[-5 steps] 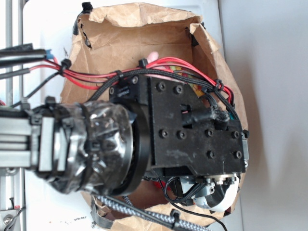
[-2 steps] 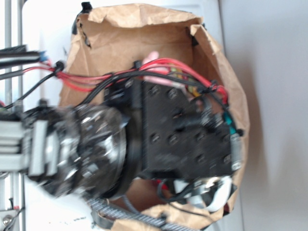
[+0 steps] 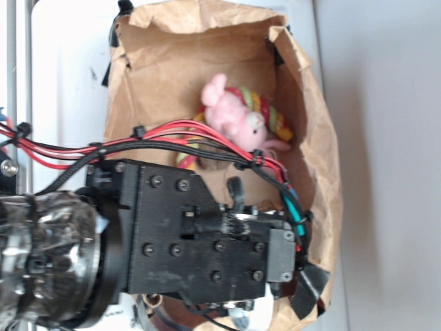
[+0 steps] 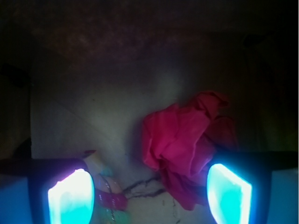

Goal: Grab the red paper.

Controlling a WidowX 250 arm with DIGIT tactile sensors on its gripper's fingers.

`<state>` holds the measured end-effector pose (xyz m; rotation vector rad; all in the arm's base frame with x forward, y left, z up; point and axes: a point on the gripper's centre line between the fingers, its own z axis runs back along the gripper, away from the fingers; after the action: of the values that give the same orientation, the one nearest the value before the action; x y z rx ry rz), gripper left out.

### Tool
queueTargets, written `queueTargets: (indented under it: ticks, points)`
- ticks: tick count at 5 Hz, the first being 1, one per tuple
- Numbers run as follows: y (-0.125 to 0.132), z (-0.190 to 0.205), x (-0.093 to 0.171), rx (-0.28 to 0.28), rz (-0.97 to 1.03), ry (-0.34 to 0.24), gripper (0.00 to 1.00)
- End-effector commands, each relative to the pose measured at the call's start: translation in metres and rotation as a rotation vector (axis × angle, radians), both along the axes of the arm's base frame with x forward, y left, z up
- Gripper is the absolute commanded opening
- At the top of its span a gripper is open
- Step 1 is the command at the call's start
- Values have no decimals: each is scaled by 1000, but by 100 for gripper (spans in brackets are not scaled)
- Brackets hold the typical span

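Shifted toward six o'clock, uncovering pink plush animal in brown paper bag, black gripper spread open, crumpled bright red paper wad at one o'clock, ready for closing.

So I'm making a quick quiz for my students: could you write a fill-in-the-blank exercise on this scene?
1. The gripper is ____, holding nothing.
2. In the wrist view, the red paper lies nearer the ____ lit fingertip.
3. The plush animal is coloured ____.
4. Everything sits inside a brown ____ bag.

Missing words: open; right; pink; paper
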<state>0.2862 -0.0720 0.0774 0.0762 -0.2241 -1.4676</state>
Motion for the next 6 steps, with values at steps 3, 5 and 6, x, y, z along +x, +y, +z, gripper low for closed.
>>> queueTargets:
  ticks: [3, 5, 6]
  points:
    - [18, 30, 35, -47, 72, -72, 100]
    - [17, 11, 37, -12, 44, -45, 100]
    - [13, -5, 36, 25, 32, -28, 100]
